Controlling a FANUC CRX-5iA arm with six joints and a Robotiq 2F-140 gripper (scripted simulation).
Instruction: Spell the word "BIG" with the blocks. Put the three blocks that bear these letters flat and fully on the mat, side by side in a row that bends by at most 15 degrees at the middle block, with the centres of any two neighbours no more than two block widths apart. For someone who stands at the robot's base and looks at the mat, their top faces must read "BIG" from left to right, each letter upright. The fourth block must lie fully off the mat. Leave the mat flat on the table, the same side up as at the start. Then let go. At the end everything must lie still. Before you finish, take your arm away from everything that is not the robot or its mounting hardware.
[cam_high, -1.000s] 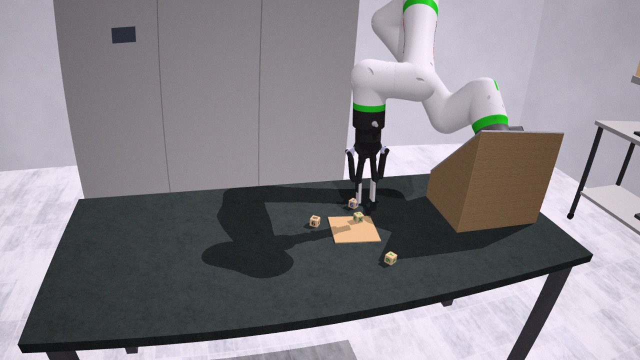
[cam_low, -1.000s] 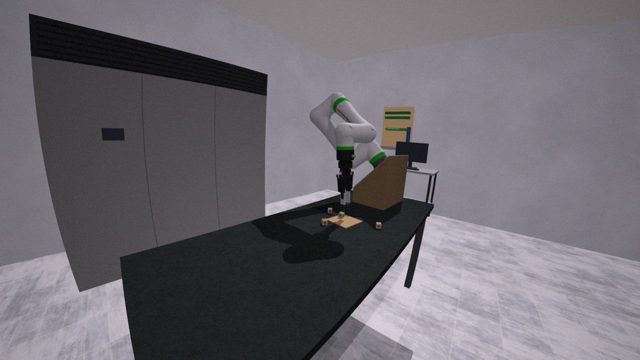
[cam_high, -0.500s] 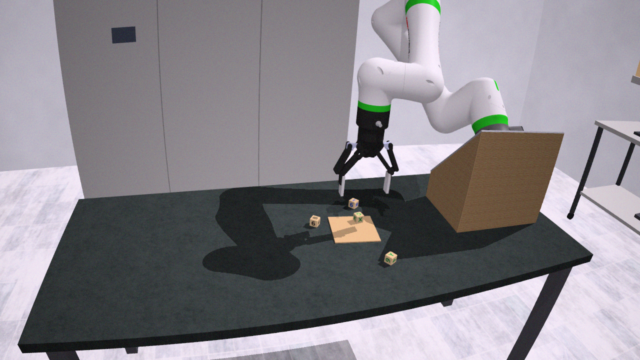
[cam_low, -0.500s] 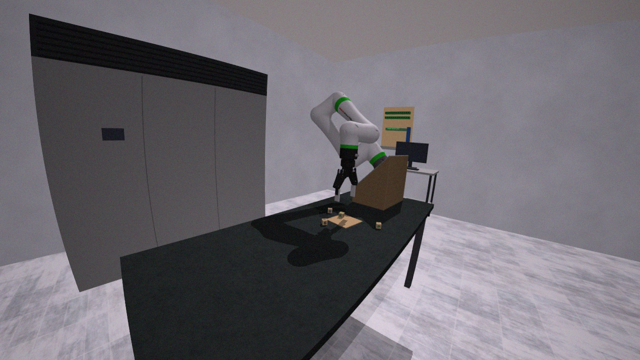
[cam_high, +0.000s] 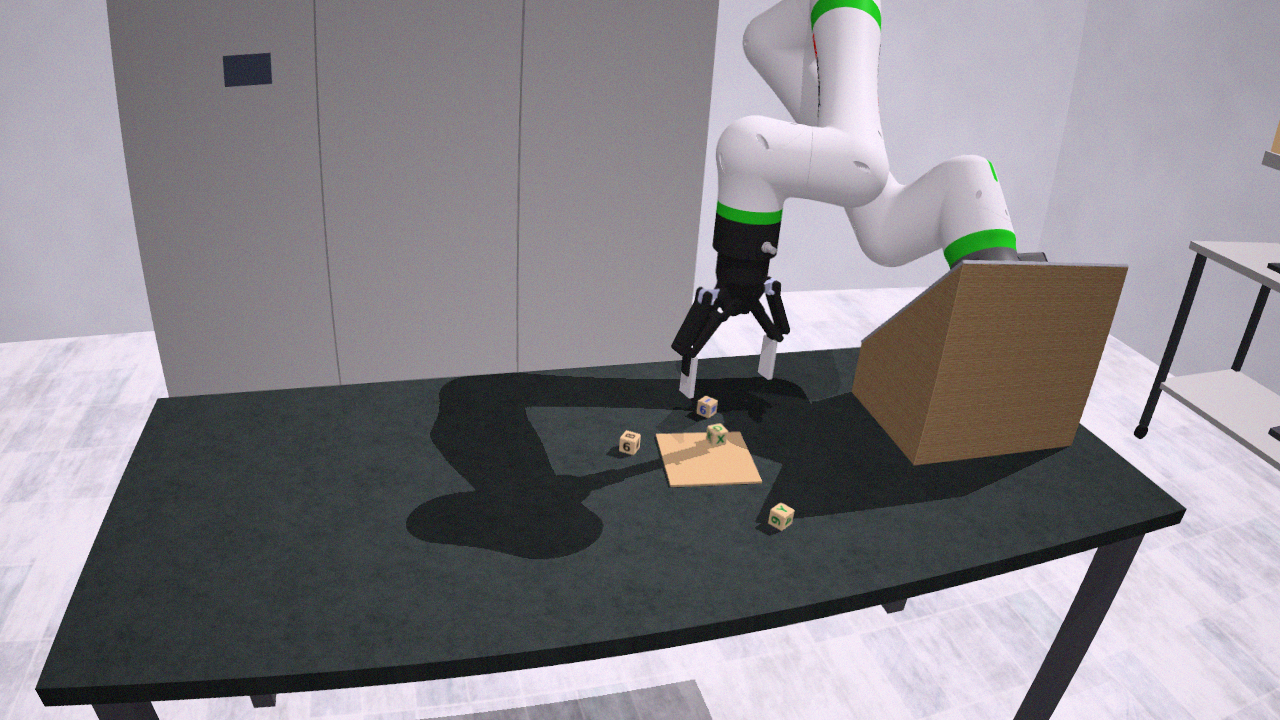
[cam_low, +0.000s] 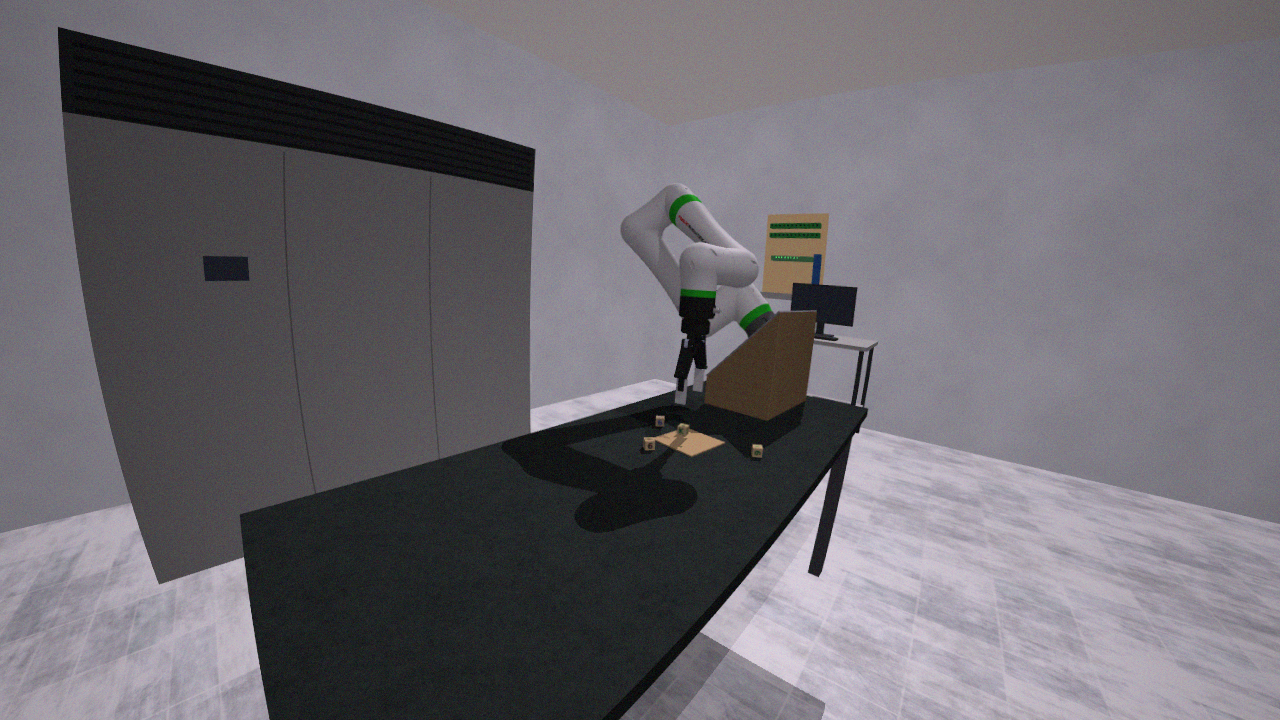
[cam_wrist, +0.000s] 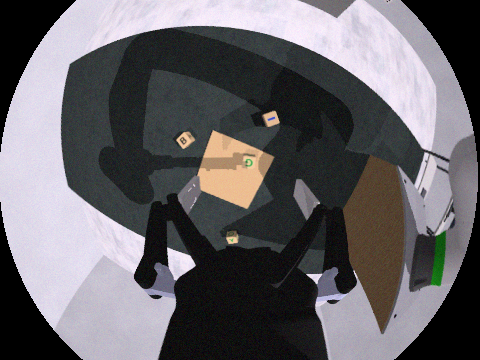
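The tan mat lies flat on the dark table. A block with a green G on top sits on the mat near its far right corner. A block with a blue I lies off the mat just behind it. A block showing B lies off the mat to its left. A fourth block with green letters lies off the mat at the front right. My gripper is open and empty, hovering well above the mat's far side; it also shows in the wrist view.
A large brown slanted box stands on the table to the right of the mat, in front of the robot's base. Grey cabinets stand behind the table. A shelf cart is off to the right.
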